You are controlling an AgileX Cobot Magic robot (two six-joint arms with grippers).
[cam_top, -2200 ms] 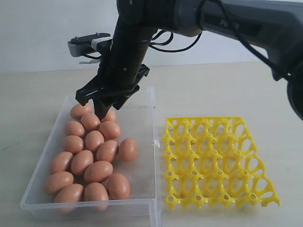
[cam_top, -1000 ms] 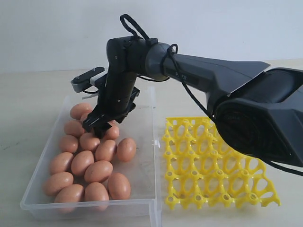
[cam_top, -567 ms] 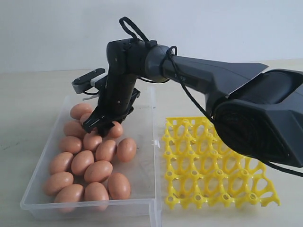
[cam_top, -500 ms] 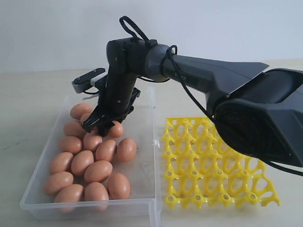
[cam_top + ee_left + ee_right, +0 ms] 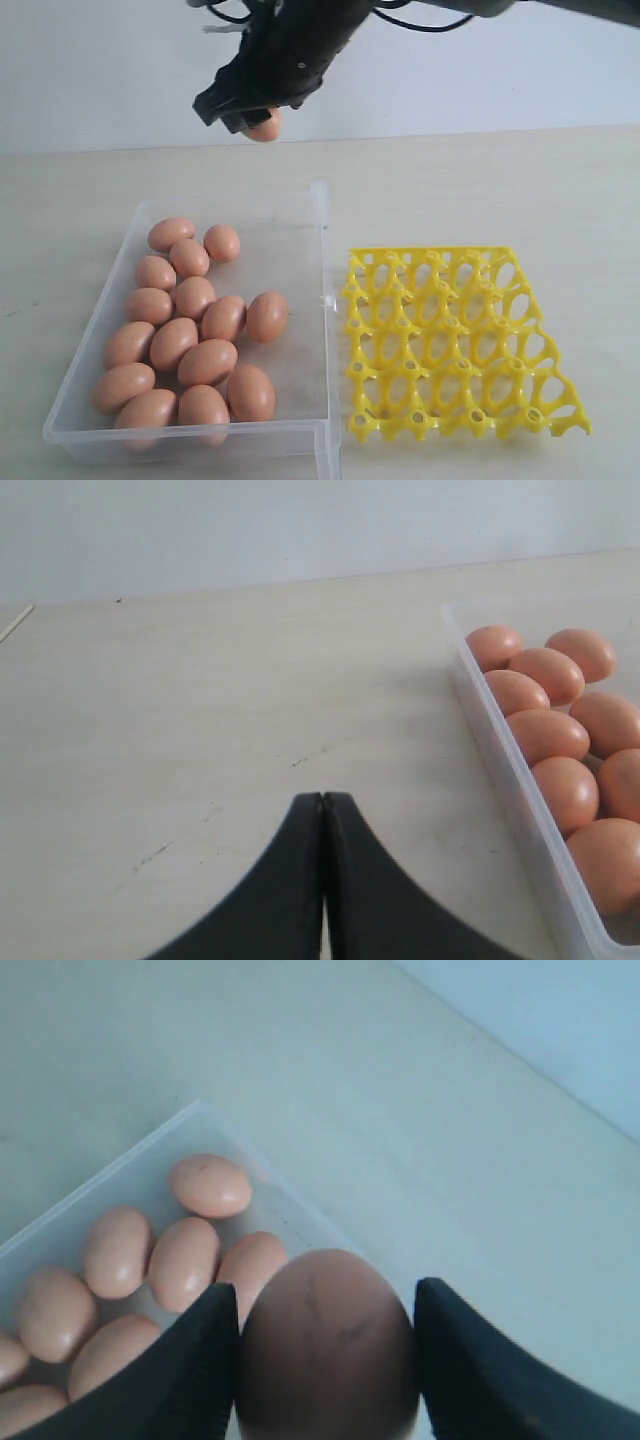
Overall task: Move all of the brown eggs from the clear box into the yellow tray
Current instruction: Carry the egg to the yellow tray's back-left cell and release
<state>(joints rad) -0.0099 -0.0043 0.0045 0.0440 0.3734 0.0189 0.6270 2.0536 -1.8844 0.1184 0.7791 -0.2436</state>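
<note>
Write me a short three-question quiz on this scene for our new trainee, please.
1. True or false: every cup of the tray is empty.
2. The right end effector grips one egg. Where is that egg? A) set in a tray cup B) lifted high in the air C) lying beside the tray
3. Fill in: the jaws of the left end effector are ___.

Key: 1 true; 2 B; 3 shut.
</note>
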